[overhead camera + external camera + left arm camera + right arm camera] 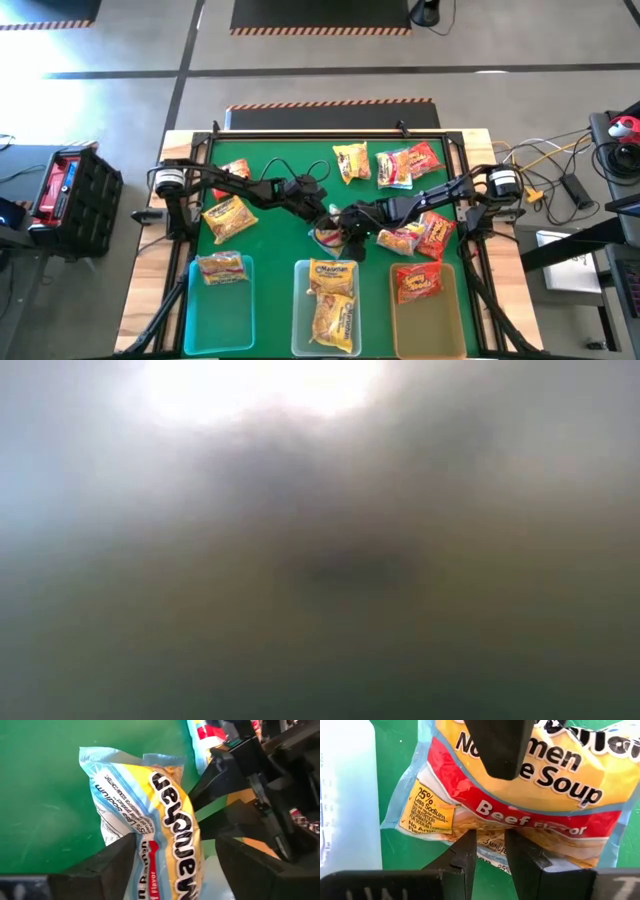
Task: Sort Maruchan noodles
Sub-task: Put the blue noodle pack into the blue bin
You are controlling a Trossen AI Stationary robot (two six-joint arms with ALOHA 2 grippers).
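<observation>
A Maruchan noodle packet (520,785), yellow with a red beef-flavour band and a pale blue border, is at the middle of the green table between both grippers. My right gripper (490,840) is shut on it. My left gripper (175,850) is open, with one finger on each side of the same packet (170,820). One finger (120,860) is close against the packet's back. The other (240,865) stands a little off its front. In the high view the two grippers (325,212) (352,224) meet above the packet (330,236). My right gripper pinches one long edge of the packet (487,831), below the red band, between its two fingers. The fingers slant down from the table's right side and lie across that edge. The packet stands up from the fingers, its printed front toward the wrist camera. Whether any part rests on the table is hidden.
Three translucent bins stand along the near edge: the left one (222,322) holds one packet, the middle one (298,320) two yellow ones, the right one (432,328) a red one. Loose packets lie at the left (229,217), the far middle (351,161) and the right (437,232).
</observation>
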